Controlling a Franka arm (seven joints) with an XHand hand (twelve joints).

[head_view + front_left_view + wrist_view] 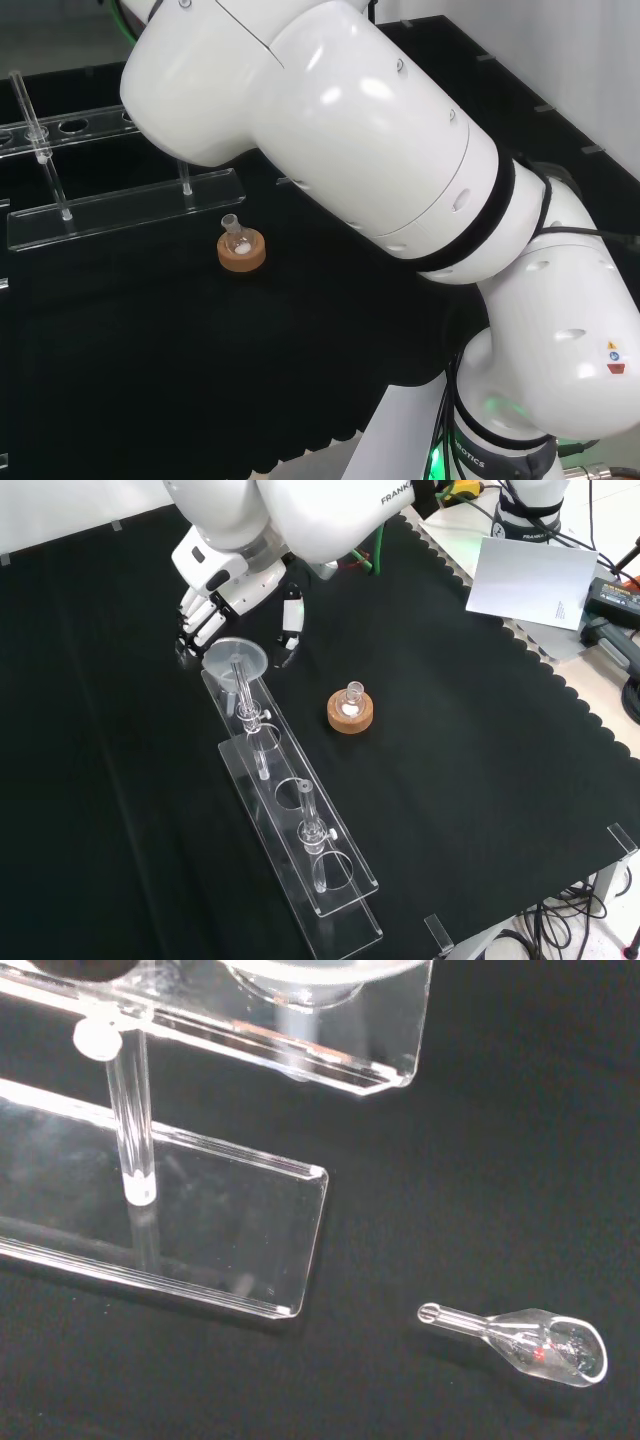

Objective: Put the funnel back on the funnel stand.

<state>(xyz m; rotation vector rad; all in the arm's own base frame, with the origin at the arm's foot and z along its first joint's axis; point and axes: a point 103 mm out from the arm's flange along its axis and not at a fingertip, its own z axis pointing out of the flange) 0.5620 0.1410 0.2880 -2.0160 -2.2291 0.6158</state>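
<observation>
Hovering open, the hand [205, 615] sits just behind the funnel [236, 659].

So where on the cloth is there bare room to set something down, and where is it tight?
In the front view, the black cloth lies bare to the right of the cork ring with its small flask, and to the left of the clear funnel stand. It is crowded at the stand's far end, where the hand sits by the funnel.

Head and front views share the cork ring [242, 252]; wrist view close.
</observation>
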